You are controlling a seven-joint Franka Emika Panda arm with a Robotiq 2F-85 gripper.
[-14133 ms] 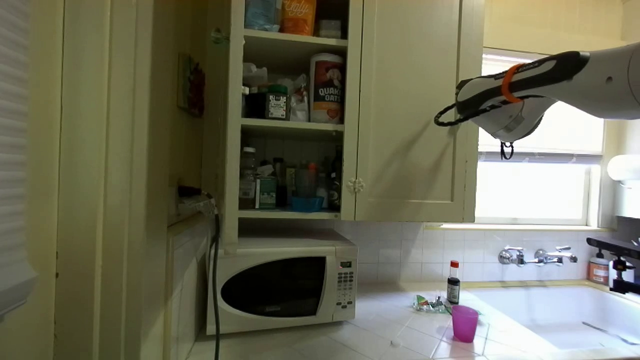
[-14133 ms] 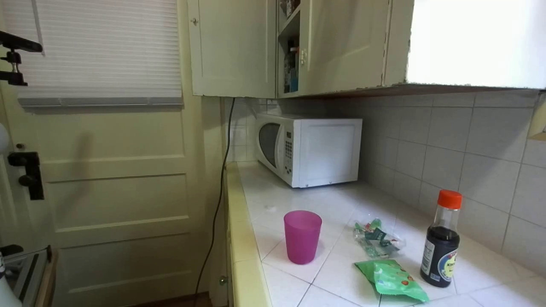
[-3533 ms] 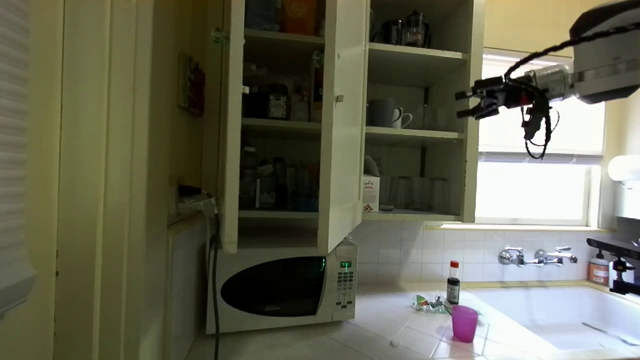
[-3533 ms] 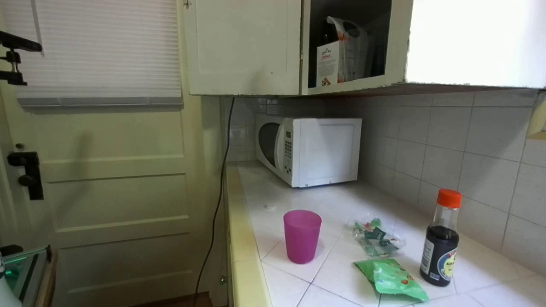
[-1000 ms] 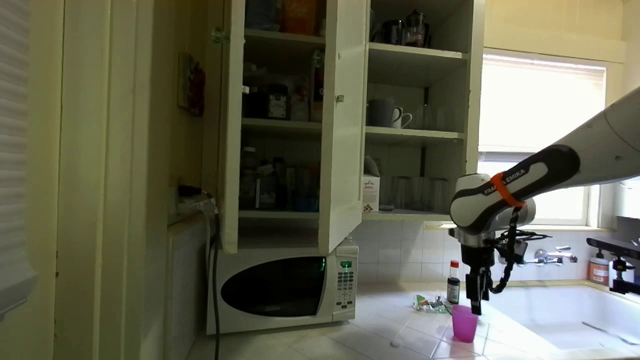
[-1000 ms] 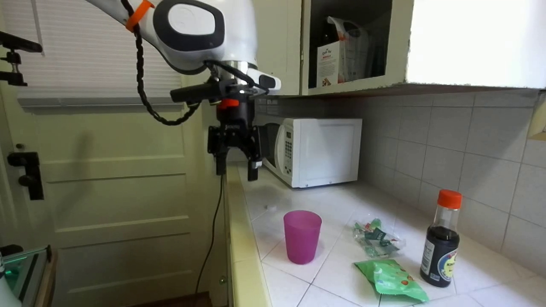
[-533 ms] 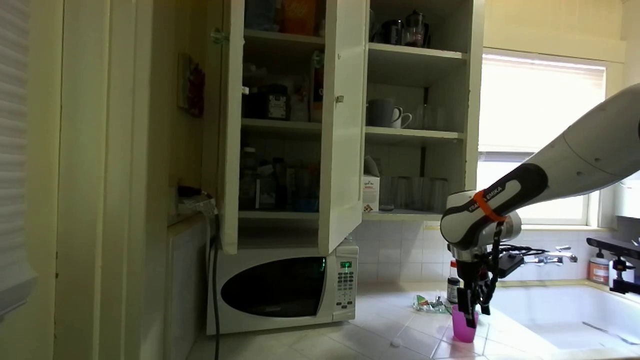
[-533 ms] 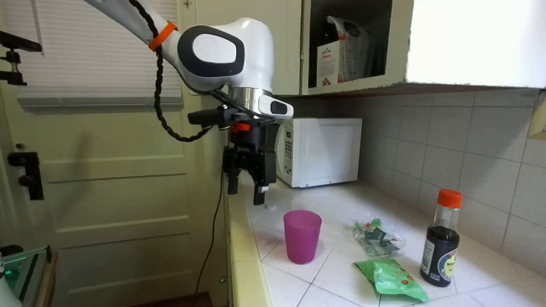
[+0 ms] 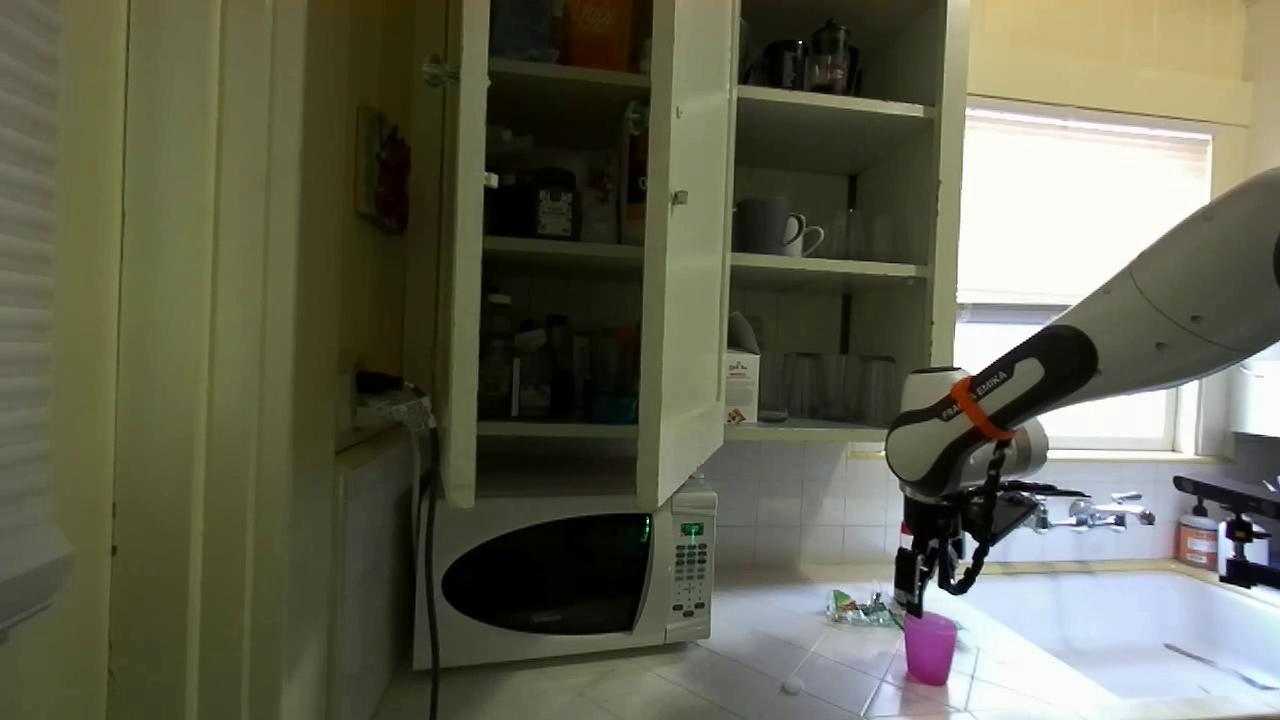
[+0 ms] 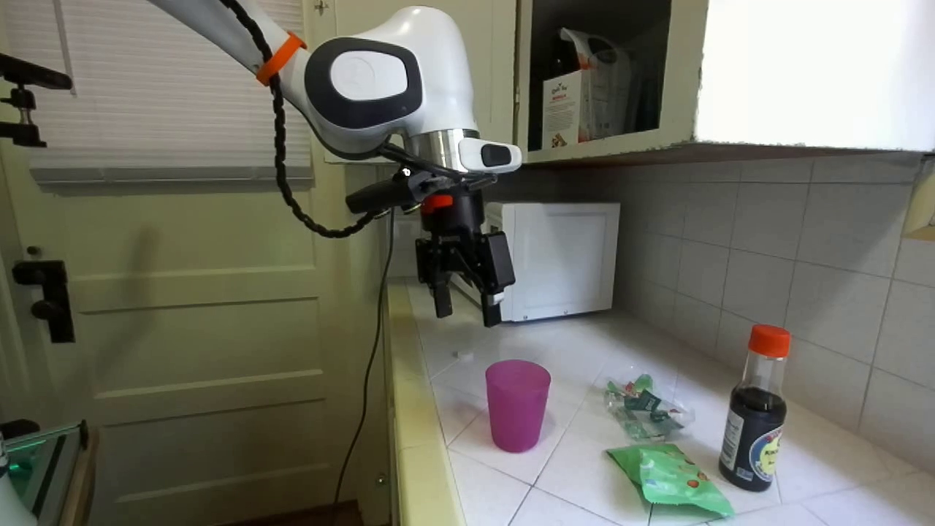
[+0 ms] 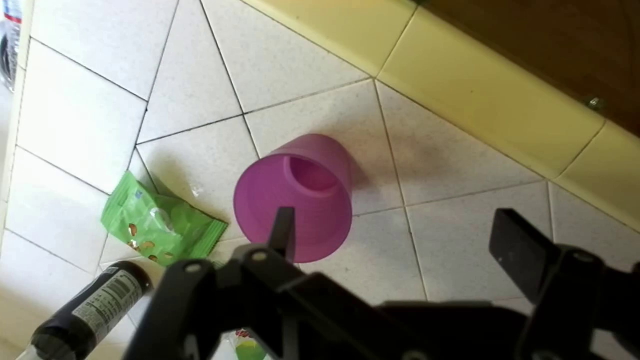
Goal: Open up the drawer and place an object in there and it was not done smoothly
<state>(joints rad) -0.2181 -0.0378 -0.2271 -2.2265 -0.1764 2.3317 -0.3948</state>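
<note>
On white tiles (image 10: 573, 347), magenta cup (image 10: 517, 409), upright, tapered

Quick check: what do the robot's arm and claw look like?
The arm is white, with a black-rimmed oval panel, an orange band, lettering ending in EMIKA and a black braided cable. The claw is black and two-fingered, with a red patch near its top and a silvery collar higher up.
</note>
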